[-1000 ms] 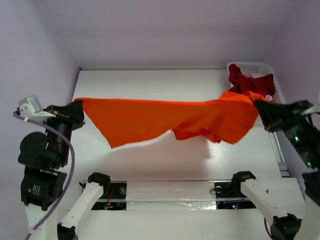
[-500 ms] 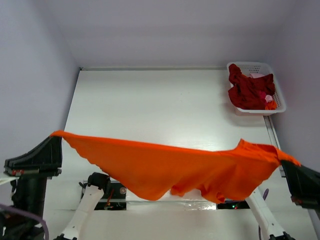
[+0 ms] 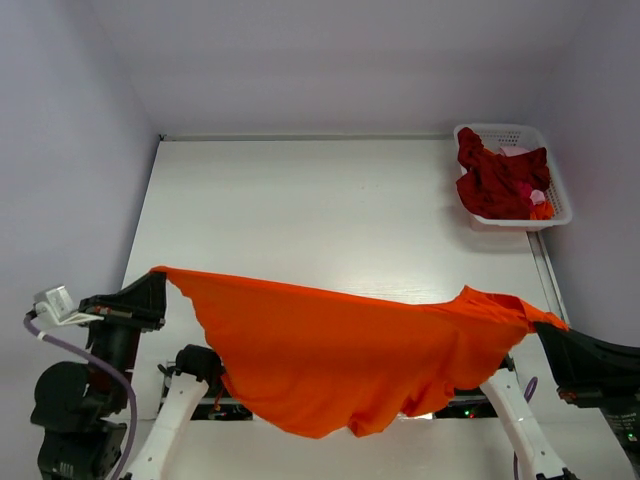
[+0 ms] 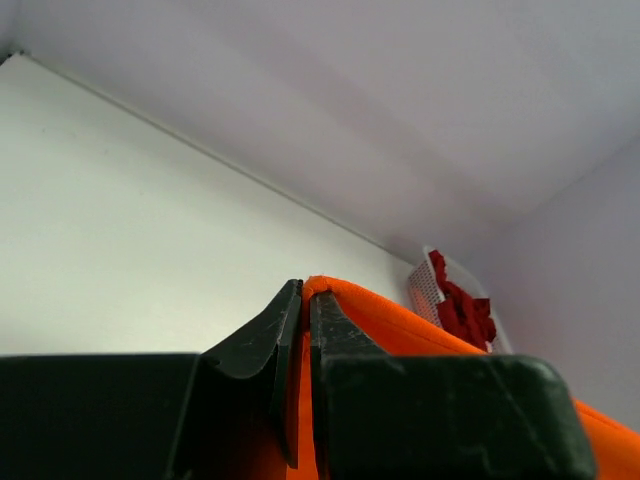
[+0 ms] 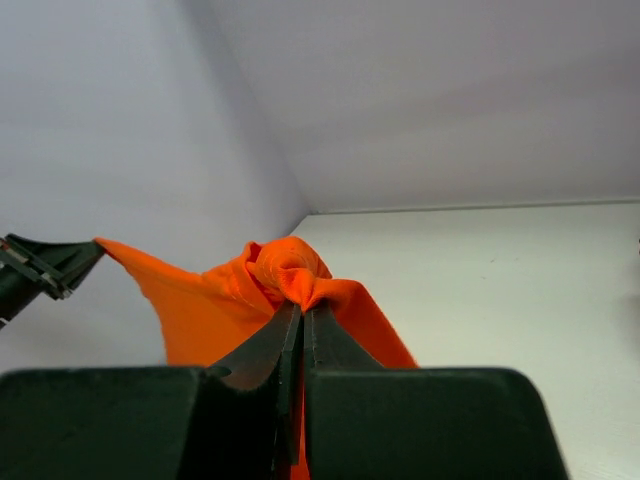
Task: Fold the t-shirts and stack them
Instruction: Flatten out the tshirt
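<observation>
Above the near edge of a white table (image 3: 300, 200), an orange t-shirt (image 3: 340, 350) hangs stretched in mid-air, its corners pinched tight by the left gripper (image 4: 305, 290) and right gripper (image 5: 302, 312). The bunched right corner could slip free, dropping the shirt crumpled.

Plain bright orange shirt (image 3: 340, 355) held aloft, spread wide across the 6 o'clock side of the scene. Top edge taut from a pinched corner at 8 o'clock to a bunched, crumpled corner at 4 o'clock. Body sags in a loose belly toward 6 o'clock, lower edge wavy. Dark red shirts (image 3: 497, 180): crumpled heap at 1 o'clock, well apart.
</observation>
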You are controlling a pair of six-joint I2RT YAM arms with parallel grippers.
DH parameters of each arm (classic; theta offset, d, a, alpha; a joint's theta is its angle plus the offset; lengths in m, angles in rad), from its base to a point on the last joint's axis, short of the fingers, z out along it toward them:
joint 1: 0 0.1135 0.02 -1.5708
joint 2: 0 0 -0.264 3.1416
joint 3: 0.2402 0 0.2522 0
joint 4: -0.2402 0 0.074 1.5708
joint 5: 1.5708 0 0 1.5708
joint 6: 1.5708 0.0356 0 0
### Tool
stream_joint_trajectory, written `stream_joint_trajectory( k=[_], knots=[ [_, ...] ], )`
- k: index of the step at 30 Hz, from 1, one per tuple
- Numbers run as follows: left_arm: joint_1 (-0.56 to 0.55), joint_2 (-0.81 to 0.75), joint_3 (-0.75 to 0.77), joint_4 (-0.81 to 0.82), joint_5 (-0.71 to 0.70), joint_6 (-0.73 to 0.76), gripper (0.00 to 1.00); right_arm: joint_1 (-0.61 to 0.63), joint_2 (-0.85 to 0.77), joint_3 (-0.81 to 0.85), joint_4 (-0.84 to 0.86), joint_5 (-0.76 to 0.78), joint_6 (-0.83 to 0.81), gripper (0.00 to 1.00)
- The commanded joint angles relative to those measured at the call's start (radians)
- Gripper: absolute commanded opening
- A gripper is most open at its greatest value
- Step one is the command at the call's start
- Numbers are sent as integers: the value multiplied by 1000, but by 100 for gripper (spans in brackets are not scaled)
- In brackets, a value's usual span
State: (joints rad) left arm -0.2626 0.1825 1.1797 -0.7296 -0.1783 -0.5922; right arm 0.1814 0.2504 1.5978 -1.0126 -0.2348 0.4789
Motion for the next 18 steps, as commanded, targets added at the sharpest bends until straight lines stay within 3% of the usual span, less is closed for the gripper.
stream_joint_trajectory(
  k=[1,8,18],
  knots=[
    [-4,14,-58,22,-91,-5,0,-5,44,-2,52,61,-17,0],
    [-4,181,-153,97,-141,23,0,-5,88,-194,195,83,-33,0],
    [-4,366,-152,222,-205,54,0,-5,242,-308,359,75,-57,0]
  ],
)
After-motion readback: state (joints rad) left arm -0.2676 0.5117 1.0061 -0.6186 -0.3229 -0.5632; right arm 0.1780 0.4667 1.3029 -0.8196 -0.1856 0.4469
